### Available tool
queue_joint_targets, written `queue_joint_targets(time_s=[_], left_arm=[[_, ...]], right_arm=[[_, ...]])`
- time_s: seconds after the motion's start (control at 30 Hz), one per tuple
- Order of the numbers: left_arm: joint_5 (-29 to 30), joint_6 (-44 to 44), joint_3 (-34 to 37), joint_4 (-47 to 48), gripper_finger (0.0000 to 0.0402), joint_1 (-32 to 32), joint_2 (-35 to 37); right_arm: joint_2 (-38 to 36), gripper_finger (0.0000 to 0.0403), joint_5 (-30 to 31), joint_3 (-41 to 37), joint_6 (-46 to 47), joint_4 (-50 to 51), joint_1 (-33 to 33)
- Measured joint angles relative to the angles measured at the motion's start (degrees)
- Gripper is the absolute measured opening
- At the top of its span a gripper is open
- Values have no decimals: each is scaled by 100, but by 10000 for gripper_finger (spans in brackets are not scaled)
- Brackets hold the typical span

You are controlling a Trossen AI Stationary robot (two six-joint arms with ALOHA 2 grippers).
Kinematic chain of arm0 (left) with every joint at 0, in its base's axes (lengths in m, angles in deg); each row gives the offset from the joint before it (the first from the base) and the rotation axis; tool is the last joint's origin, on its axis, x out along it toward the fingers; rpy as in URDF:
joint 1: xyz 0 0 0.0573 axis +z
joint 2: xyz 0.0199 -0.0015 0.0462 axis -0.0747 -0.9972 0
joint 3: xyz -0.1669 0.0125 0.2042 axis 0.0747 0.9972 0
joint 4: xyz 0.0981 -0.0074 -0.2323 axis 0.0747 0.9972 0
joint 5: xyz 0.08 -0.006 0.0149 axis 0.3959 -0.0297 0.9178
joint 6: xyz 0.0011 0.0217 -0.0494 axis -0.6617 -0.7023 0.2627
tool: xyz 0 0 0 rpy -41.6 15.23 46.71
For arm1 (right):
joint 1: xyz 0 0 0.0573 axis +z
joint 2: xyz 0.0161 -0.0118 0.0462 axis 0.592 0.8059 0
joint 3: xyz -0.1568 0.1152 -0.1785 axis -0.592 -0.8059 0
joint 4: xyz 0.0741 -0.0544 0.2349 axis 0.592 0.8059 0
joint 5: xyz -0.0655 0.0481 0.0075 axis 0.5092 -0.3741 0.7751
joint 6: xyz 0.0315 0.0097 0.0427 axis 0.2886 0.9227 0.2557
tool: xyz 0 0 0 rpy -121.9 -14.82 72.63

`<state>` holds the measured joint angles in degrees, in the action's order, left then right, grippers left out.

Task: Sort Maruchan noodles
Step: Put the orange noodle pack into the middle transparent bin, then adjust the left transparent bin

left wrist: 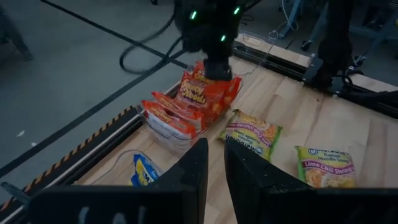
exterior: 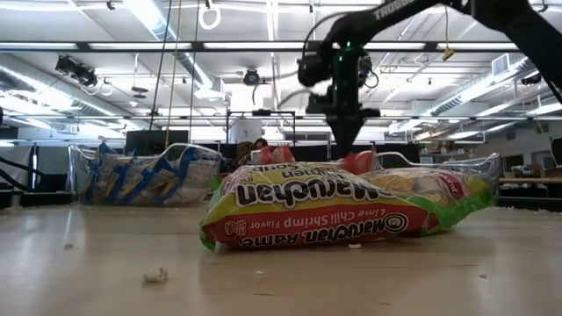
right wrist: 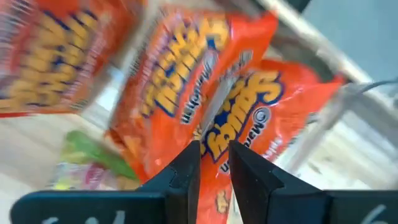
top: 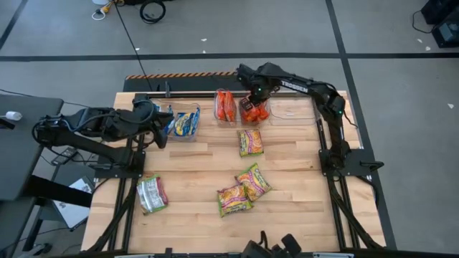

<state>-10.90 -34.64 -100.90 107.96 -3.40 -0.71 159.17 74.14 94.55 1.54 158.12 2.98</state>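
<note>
Noodles point(top: 250, 142) amid open tabletop point(top: 301, 186), seemingly.

Wooden table point(top: 201, 161), 4 loose noodle packets point(top: 250, 142), clear bins point(top: 292, 112)

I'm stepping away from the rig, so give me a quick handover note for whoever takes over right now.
Right gripper: over the orange-red packets in a clear bin at the back edge, fingers nearly closed, holding nothing.
Left gripper: waiting beside the bin of blue-yellow packets, fingers nearly closed, holding nothing.
Done: blue-yellow and orange-red packets are binned, including a second orange-red bin.
Left: three yellow-green packets lie loose, one mid-table and two overlapping nearer the front, plus another packet near the left edge. The bin at the back right looks empty.
</note>
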Motion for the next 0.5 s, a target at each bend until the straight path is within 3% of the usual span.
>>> queue_joint_targets(time_s=[0.1, 0.27, 0.4, 0.5], left_arm=[[-64, 10, 0, 306, 59, 0, -42], [-856, 435, 232, 957, 59, 0, -135], [-1488, 1579, 1003, 1031, 58, 88, -151], [-1517, 2662, 1693, 1021, 51, 374, -165]], right_arm=[[-334, 90, 99, 106, -17, -28, 92], [-1039, 90, -2, 116, -206, -160, 444], [-1531, 90, 92, 114, 71, -167, 956], [-1798, 90, 218, 116, 348, -174, 1431]])
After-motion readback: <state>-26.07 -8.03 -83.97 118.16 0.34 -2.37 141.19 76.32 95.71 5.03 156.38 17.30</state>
